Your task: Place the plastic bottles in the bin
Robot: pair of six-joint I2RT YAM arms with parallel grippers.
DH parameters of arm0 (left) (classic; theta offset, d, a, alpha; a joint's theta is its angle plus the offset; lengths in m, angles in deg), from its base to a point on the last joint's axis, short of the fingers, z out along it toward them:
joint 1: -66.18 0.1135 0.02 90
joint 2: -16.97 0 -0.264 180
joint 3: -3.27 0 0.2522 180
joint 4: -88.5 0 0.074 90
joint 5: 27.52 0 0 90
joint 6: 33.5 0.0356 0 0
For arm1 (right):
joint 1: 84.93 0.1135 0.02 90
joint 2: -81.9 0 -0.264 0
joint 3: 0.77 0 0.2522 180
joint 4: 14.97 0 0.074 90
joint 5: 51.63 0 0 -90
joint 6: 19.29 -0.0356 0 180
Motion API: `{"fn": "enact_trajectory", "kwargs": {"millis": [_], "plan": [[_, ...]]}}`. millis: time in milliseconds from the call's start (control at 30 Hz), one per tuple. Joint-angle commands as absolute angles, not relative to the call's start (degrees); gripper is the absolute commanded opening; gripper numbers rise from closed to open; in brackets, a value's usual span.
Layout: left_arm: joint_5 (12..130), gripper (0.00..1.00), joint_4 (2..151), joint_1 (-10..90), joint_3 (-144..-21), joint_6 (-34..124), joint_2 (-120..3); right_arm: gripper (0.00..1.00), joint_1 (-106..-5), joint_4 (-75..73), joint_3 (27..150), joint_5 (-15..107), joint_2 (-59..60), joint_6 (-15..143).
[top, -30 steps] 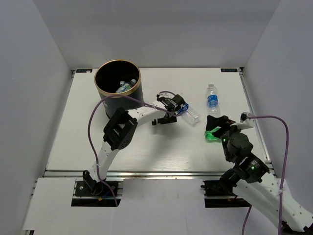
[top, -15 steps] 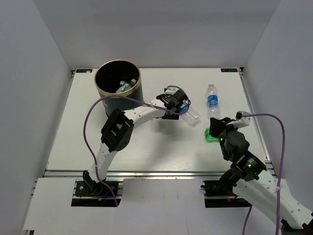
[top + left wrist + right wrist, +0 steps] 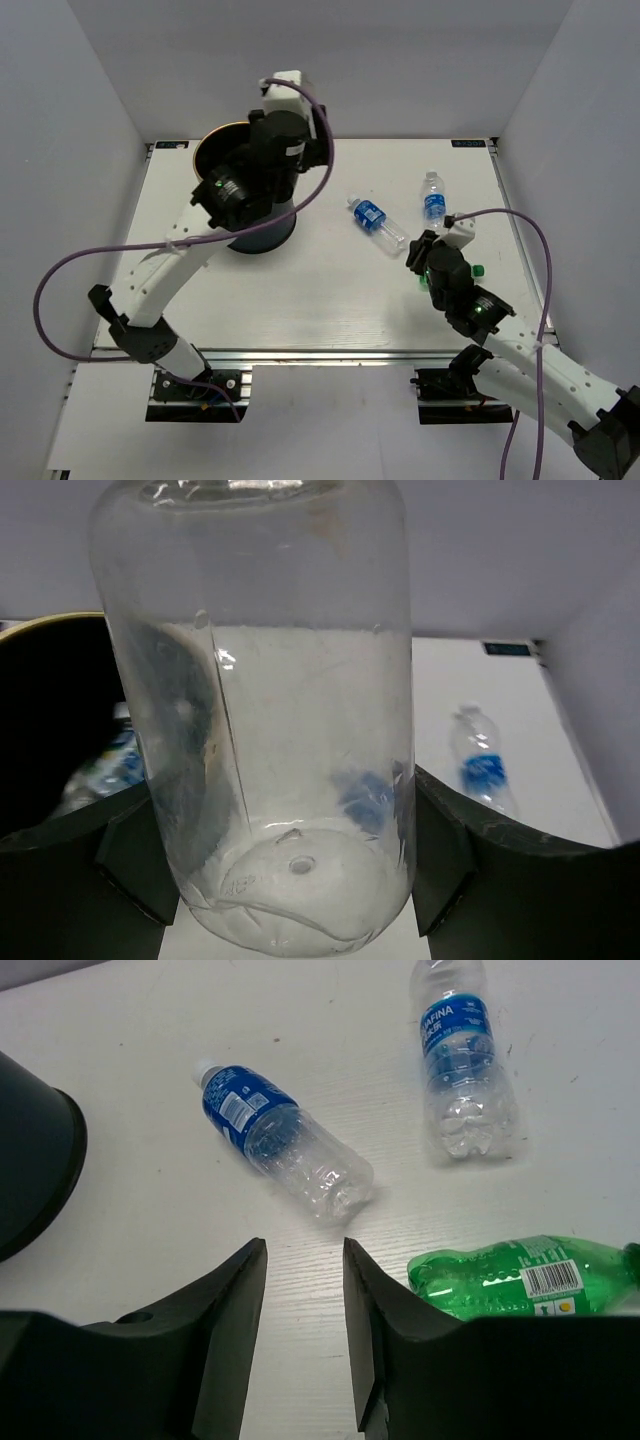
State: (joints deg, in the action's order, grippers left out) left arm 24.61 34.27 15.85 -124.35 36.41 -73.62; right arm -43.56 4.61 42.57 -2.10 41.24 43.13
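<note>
In the top view the left arm (image 3: 215, 190) stands high over the bin (image 3: 268, 240) and covers most of its mouth, so its fingers and load cannot be made out there. On the table to the right of the bin lies a blue-labelled bottle (image 3: 377, 222), with a second labelled bottle (image 3: 433, 198) farther right. The right gripper (image 3: 420, 258) sits low at the near right, and only slivers of the green bottle (image 3: 478, 269) show beside it. In the left wrist view the left gripper (image 3: 275, 855) is clamped on the plain clear bottle (image 3: 270, 730), base toward the camera, a finger pressing each side. The bin's dark mouth opens down to the left, with a labelled bottle dimly visible inside. This looks like the drop step: the bottle should be brought squarely over the mouth, then released. Whether it already hangs inside the rim I cannot tell, and its cap end is cut off at the top. In the right wrist view the fingers stand slightly apart, holding nothing, with bare table between them. The green bottle lies just right of the right finger, so grasping it likely needs a wider opening and a shift right. Its near side is hidden by the finger.
</note>
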Motion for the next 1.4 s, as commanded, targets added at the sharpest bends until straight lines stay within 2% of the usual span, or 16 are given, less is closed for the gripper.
{"fn": "enact_trajectory", "kwargs": {"millis": [0, 167, 233, 267, 300, 467, 567, 667, 700, 767, 800, 933, 1000, 1200, 1367], "plan": [[14.94, 0.04, 28.43, 18.18, -123.43, 38.92, -74.44, 0.43, -43.53, 0.37, 47.17, -2.77, 38.05, 45.92], [11.68, 0.07, 27.8, 21.61, -120.45, 40.58, -73.3, 0.55, -43.62, -2.53, 51.39, -2.59, 28.14, 48.99], [11.15, 0.07, 30.07, 23.72, -118.52, 41.82, -72.77, 0.65, -44.06, -2.97, 54.45, -2.5, 24.35, 50.57], [11.15, 0.12, 30.61, 24.51, -118.5, 41.82, -72.77, 0.69, -44.23, -2.97, 55.52, -2.24, 20.51, 52.32], [11.15, 0.15, 30.62, 26.26, -118.5, 42.35, -72.77, 0.77, -44.93, -2.8, 56.31, -1.89, 19.42, 53.03], [13.61, 0.18, 30.09, 30.93, -118.5, 42.35, -75.05, 0.79, -47.39, -1.3, 64.03, 3.03, 12.4, 55.76], [15.63, 0.24, 30.09, 34.09, -116.92, 42.35, -76.28, 0.79, -49.15, 0.45, 65.19, 4.35, 10.8, 56.56], [19.04, 0.37, 30.09, 36.03, -115.87, 42.35, -78.12, 0.81, -50.91, 1.59, 66.5, 5.32, 9.04, 57.17], [19.93, 0.49, 30.09, 36.9, -114.74, 42.35, -78.13, 0.84, -51.26, 2.03, 66.86, 5.58, 8.0, 57.43], [22.38, 0.64, 30.61, 37.53, -113.59, 41.82, -78.13, 0.9, -52.84, 3.44, 68.27, 6.89, 7.29, 58.31], [22.4, 0.77, 30.62, 37.53, -112.89, 41.82, -78.13, 0.9, -53.72, 3.62, 69.14, 7.95, 5.98, 58.49], [23.89, 0.96, 30.09, 38.93, -113.41, 41.82, -78.66, 0.9, -56.09, 5.9, 72.84, 13.65, 1.23, 60.15], [23.89, 1.0, 30.09, 39.55, -113.41, 42.87, -78.05, 0.9, -56.63, 6.78, 75.11, 15.41, -1.67, 60.77], [26.17, 1.0, 31.14, 40.6, -113.41, 44.02, -76.28, 0.9, -58.47, 7.66, 80.12, 19.37, -10.46, 62.62], [30.37, 1.0, 36.32, 39.11, -109.2, 45.52, -68.81, 0.9, -59.09, 11.26, 86.28, 22.62, -19.08, 64.55]]}}
